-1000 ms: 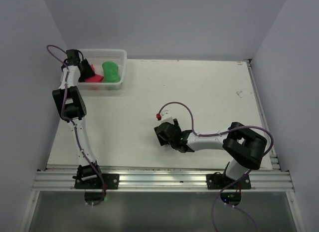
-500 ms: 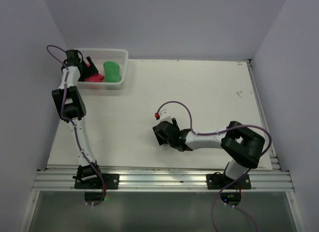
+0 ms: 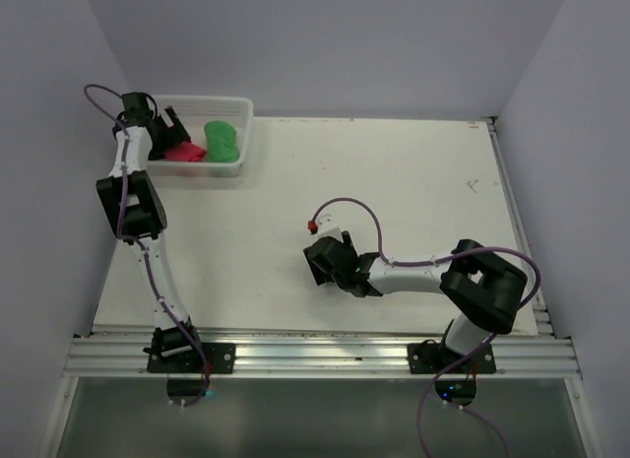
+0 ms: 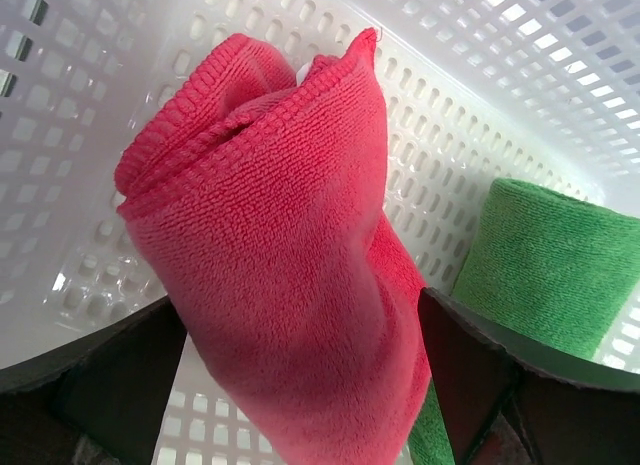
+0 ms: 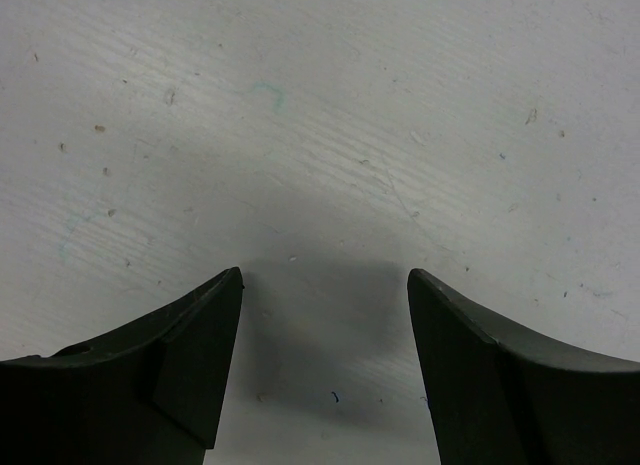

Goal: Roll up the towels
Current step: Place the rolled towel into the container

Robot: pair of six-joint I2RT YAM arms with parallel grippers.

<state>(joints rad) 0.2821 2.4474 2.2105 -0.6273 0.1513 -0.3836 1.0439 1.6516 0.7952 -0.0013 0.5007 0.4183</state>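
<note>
Left gripper (image 4: 300,305) hanging spread wide, jaws straddling rolled pink towel (image 4: 270,235) in basket (image 4: 480,85); green towel (image 4: 550,265) lying at its 3 o'clock. Right gripper (image 5: 325,280) hovering agape over table (image 5: 350,105).

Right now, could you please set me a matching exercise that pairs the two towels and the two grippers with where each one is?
Things:
1. pink-red towel
2. green towel
3. left gripper
4. right gripper

Places:
A. open over the bare table
B. in the white mesh basket, right of the other towel
C. open, astride a towel in the basket
D. between open jaws in the basket

Pairs: 1-D, 2-B, 3-C, 4-A.
</note>
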